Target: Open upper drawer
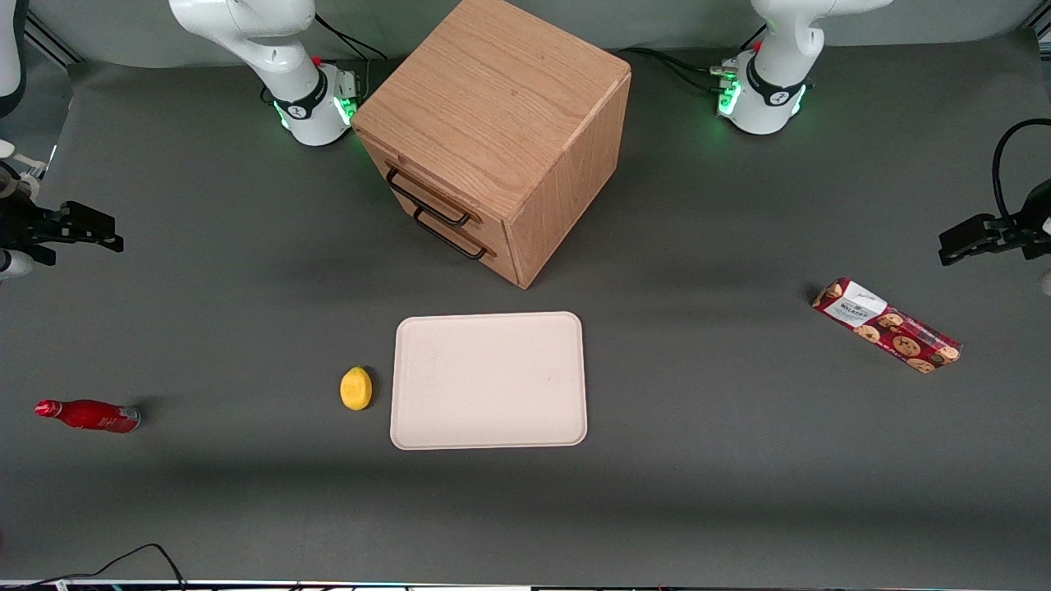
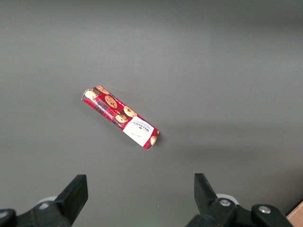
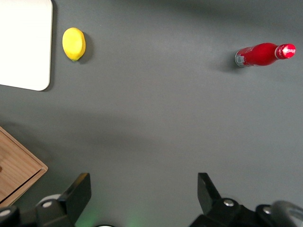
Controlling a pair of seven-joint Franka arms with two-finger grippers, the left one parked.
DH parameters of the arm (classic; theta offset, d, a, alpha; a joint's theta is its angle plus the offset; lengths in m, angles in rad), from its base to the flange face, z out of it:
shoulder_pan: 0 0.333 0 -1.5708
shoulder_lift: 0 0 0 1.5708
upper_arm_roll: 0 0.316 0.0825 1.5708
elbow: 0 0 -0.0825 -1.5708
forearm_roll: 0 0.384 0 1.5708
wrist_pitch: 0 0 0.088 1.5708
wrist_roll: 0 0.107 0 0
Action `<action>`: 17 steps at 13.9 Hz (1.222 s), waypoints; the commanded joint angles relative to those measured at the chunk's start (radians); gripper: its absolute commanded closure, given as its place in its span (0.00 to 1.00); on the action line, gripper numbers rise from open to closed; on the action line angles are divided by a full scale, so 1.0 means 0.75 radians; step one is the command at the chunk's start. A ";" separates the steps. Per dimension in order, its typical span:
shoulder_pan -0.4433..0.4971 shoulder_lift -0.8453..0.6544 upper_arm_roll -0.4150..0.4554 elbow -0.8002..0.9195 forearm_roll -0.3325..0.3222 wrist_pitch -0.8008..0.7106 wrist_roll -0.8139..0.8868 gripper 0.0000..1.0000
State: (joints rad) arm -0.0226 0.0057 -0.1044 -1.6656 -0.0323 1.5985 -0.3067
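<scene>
facing toward the working arm's end of the table, the upper drawer (image 1: 423, 190) was seen shut at the cabinet (image 1: 501, 131) top, its black handle (image 1: 427, 197) slanting above the lower drawer (image 1: 450, 231). the gripper (image 1: 78, 226) was held well apart, wide open and empty.

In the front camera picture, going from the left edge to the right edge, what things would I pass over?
End effector, hanging open at the working arm's end → red bottle → lemon → cabinet with the shut upper drawer → cookie pack.
</scene>
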 commanded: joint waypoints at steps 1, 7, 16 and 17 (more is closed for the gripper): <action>0.014 -0.001 0.073 0.030 0.000 -0.027 -0.047 0.00; 0.214 -0.014 0.092 0.028 0.120 -0.074 -0.029 0.00; 0.723 0.015 -0.055 0.061 0.217 -0.057 0.100 0.00; 0.776 0.021 -0.065 0.061 0.215 -0.053 0.100 0.00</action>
State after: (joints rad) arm 0.4850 0.0042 -0.1159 -1.6413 0.1178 1.5654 -0.2497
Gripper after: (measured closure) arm 0.000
